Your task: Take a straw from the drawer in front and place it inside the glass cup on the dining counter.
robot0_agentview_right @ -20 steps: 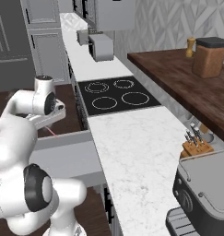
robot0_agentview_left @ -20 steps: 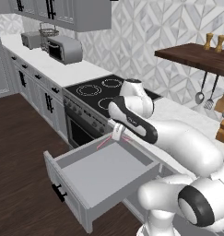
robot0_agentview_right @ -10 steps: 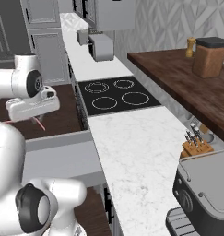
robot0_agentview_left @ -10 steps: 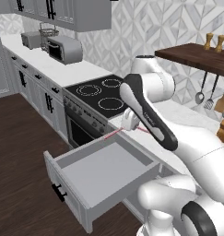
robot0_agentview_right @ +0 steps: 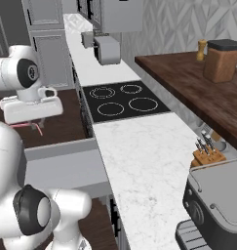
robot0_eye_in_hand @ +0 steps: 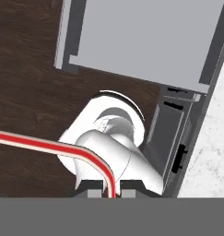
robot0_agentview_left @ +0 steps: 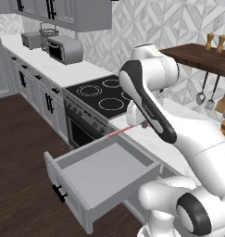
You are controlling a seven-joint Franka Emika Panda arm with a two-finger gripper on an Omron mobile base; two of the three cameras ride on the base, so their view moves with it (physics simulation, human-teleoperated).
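Note:
My gripper (robot0_agentview_left: 134,125) hangs over the back right corner of the open drawer (robot0_agentview_left: 104,172), shut on the thin red straw (robot0_agentview_left: 118,133). The straw sticks out leftward from the fingers, above the drawer's back edge. In the right base view the gripper (robot0_agentview_right: 36,122) holds the straw (robot0_agentview_right: 29,126) above the drawer (robot0_agentview_right: 61,166). The hand view looks straight down: the straw (robot0_eye_in_hand: 62,148) comes in from the left and curves in between the fingertips of the gripper (robot0_eye_in_hand: 112,193), with the drawer (robot0_eye_in_hand: 145,41) far below. The drawer looks bare inside. The glass cup and the dining counter are out of view.
A black cooktop (robot0_agentview_left: 102,95) sits in the white marble top (robot0_agentview_right: 139,166) just behind the drawer. A toaster oven (robot0_agentview_left: 63,48) stands further left, and a knife block (robot0_agentview_right: 207,154) and a dark wooden shelf (robot0_agentview_right: 188,78) to the right. Dark wood floor (robot0_agentview_left: 21,139) lies left of the drawer.
The arm's upper links have swung up and round, and the hand has turned and risen a little over the drawer's back edge. It keeps its grip on the straw.

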